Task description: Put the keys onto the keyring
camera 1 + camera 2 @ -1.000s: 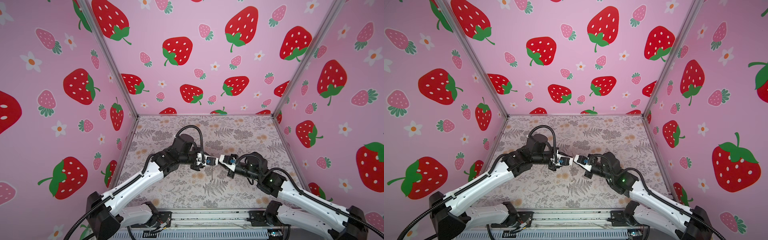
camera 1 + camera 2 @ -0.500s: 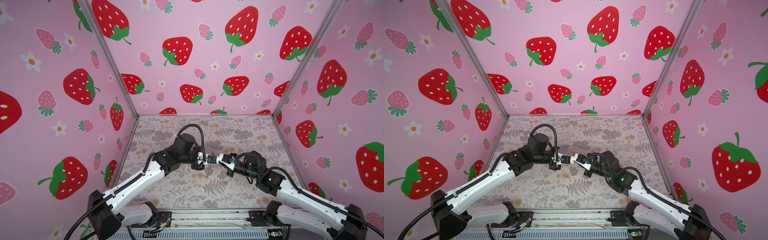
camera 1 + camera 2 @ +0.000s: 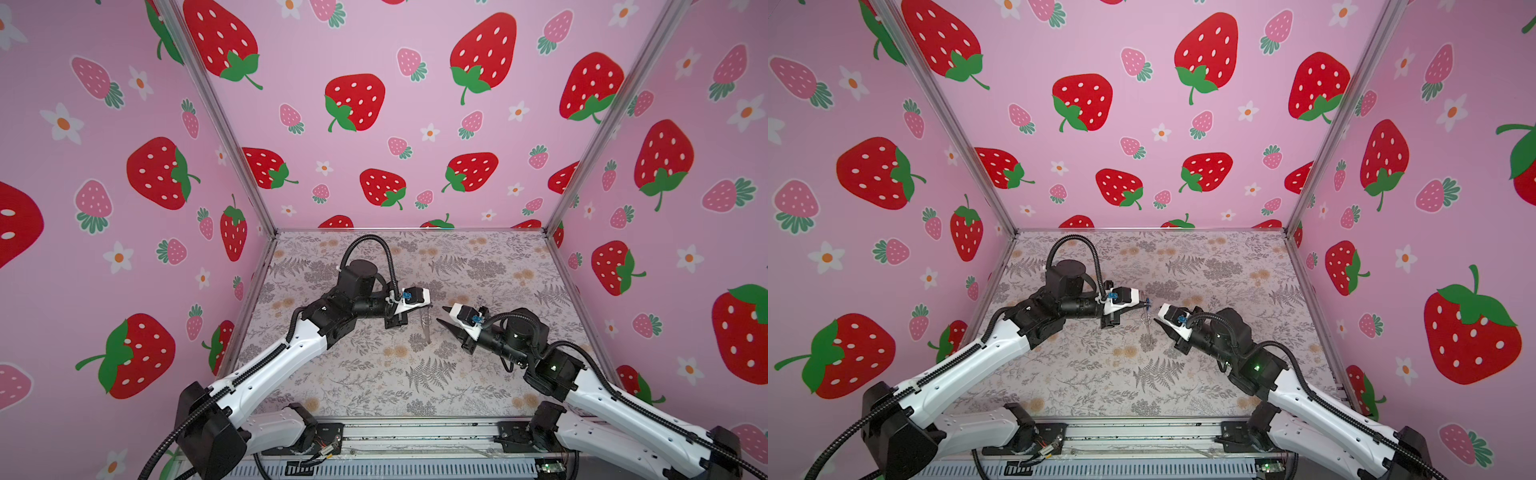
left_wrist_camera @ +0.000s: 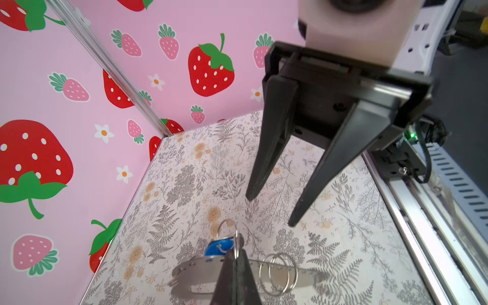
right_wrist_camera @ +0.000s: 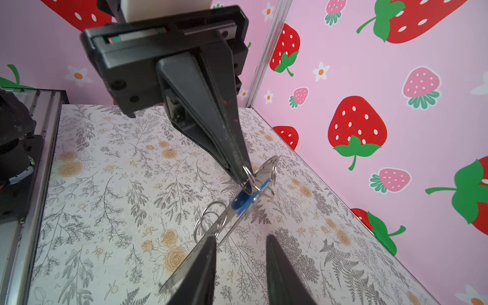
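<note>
My left gripper (image 4: pixel 236 254) is shut on a metal ring at the top of the keyring (image 4: pixel 195 269), a grey strap that hangs tilted in the air above the mat. The keys (image 4: pixel 219 247) show only as a blue tag on that ring; the metal key itself I cannot make out. Two more rings (image 4: pixel 277 272) hang lower on the strap. My right gripper (image 5: pixel 240 237) is open beside the strap's upper part, with nothing between its fingers. In both top views the keyring (image 3: pixel 426 328) (image 3: pixel 1147 324) dangles between the left gripper (image 3: pixel 428 305) and the right gripper (image 3: pixel 441 315).
The floral mat (image 3: pixel 415 374) lies below both grippers. Pink strawberry walls (image 3: pixel 374 124) close in the left, back and right sides. A metal rail (image 3: pixel 415 432) runs along the front edge by the arm bases.
The left gripper has shut on the keyring's ring. The right gripper has opened, let go and drawn back a little to the right.
</note>
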`<state>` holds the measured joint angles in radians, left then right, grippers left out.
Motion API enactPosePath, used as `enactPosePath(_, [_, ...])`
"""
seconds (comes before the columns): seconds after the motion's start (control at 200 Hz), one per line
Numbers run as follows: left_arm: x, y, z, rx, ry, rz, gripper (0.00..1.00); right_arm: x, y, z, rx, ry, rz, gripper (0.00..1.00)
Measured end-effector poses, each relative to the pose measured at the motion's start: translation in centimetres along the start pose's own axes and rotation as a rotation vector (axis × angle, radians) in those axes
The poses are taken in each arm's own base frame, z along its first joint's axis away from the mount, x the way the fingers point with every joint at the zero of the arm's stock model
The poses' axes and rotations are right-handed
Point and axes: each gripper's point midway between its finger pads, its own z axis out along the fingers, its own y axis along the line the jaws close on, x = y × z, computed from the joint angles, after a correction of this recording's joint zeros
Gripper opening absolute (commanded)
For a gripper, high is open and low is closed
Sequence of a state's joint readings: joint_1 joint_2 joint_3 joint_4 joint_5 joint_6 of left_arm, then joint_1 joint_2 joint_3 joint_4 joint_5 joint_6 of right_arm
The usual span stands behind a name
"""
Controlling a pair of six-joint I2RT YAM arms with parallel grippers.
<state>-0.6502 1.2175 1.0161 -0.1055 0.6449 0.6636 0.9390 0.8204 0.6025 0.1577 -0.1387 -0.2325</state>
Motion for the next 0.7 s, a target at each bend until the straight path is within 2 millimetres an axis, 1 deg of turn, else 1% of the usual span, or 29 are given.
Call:
enactPosePath(0.15, [0.1, -0.1, 0.2, -0.007, -0.031, -0.049, 0.00, 0.4, 0.0, 0.6, 0.001, 0.011, 0.025, 0.32])
enactPosePath(0.325, [-0.8, 0.0, -0.2, -0.023, -0.070, -0.065, 0.00, 0.9, -0.1, 1.1, 0.008, 0.028, 0.038, 0.32])
enactPosePath(0.495, [-1.7, 0.1, -0.7, -0.037, -0.103, -0.058, 0.00, 0.8, -0.6, 1.3, 0.032, 0.021, 0.047, 0.32])
enactPosePath(0.7, [-1.5, -0.1, -0.7, -0.029, -0.105, -0.069, 0.00, 0.5, -0.9, 2.0, 0.039, 0.014, 0.050, 0.31])
